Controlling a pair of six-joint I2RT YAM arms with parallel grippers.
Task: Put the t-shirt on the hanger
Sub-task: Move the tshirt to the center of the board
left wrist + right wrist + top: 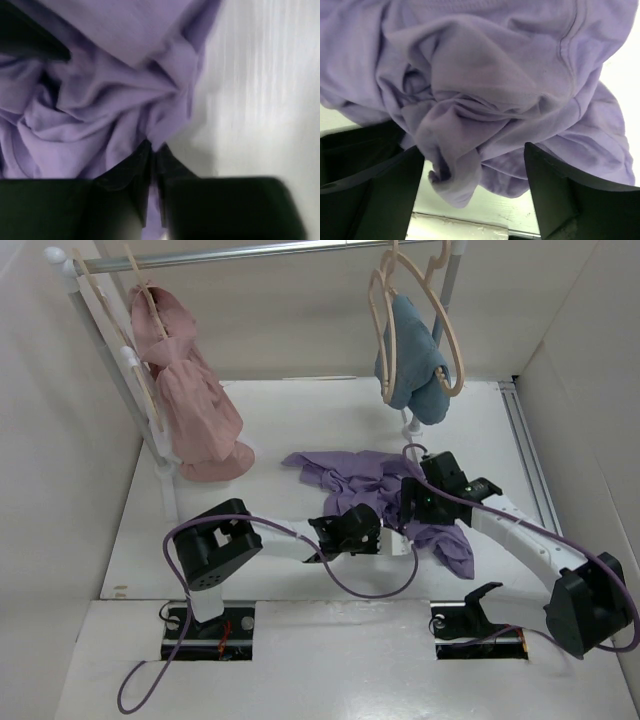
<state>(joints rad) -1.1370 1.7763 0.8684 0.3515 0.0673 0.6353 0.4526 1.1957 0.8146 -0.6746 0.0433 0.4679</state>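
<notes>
The left gripper's two dark fingers stand almost together, with a thin fold of the t-shirt pinched in the narrow slit between them; the fold rises from the tips into a bunched, creased mass of lavender cloth, and bare white table shows just beside it; the wrist picture is blurred, so finer detail of the grip cannot be told

The right gripper's fingers stand wide apart, one at each side of a hanging lump of the same cloth; the lump lies between them, near the one on the left of its wrist view and apart from the other, and nothing is clamped

From above, both grippers are down on the crumpled shirt, which lies in a heap on the table in front of the arms, the left one at its near edge and the right one on its right part; a loose flap trails toward the right arm

Well beyond it, the hanger hangs with others like it from the rail, next to a blue cloth; a pink garment hangs at the rail's left end
</notes>
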